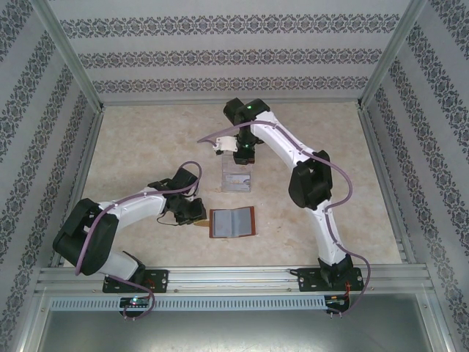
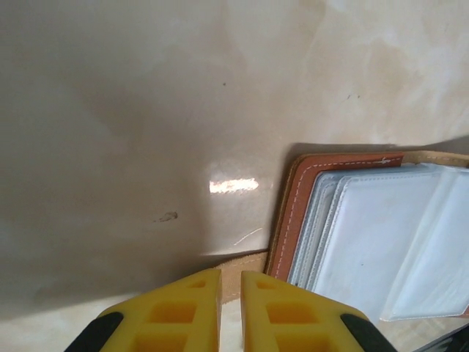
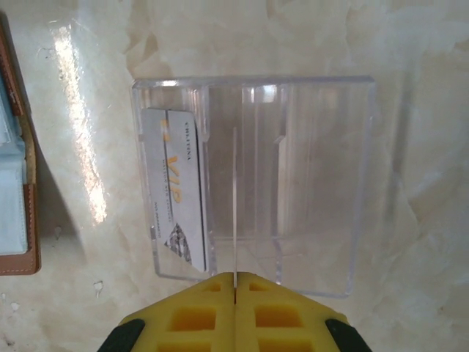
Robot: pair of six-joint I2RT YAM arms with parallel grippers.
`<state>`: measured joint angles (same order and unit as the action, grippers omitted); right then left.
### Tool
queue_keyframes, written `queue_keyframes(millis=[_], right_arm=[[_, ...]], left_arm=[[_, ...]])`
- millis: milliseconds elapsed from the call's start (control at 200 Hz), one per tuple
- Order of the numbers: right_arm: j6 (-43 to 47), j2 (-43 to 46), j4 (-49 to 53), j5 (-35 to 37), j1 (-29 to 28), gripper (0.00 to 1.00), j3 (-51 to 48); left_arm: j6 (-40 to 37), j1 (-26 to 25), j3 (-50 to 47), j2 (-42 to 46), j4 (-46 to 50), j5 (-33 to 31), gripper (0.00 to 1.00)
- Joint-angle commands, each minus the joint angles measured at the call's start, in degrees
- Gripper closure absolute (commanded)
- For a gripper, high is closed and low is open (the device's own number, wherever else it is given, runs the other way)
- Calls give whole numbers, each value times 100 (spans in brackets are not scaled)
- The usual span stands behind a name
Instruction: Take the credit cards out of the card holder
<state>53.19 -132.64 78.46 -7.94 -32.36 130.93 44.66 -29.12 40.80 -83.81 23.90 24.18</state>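
Reddish-brown leather card holder (image 1: 233, 222) lies open on the pale marbled surface (image 1: 146, 139), grey-blue pockets up. Left pincer (image 2: 231, 290): fingers almost together at the holder's brown strap tab (image 2: 245, 260); cannot tell whether it grips the tab. Right pincer (image 3: 234, 287): fingers closed on a thin card seen edge-on, well above the clear plastic box (image 3: 322, 183). One whitish "VIP" credit card (image 3: 178, 194) lies in the box compartment nearest the holder.

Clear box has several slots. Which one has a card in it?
The end slot nearest the card holder: a pale credit card with orange VIP lettering lies in it. The other slots of the clear box look empty.
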Motion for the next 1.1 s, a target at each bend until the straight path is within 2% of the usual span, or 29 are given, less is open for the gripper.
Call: queue_keyframes(millis=[0,185,754,1094], right_arm=[[191,-270,435,-158,38,99,469],[246,-645,757,-231,21,99,930],[123,-1052,828,-493,-31,97,890],[44,-1060,899,-189,-51,84,1046]], left_arm=[[-58,114,148,-73,-39,79,86],[-73,170,137,-128,-85,115,86],[-132,320,-38,-6,-61,192,85],[-144,352,-17,-4,-61,216,85]])
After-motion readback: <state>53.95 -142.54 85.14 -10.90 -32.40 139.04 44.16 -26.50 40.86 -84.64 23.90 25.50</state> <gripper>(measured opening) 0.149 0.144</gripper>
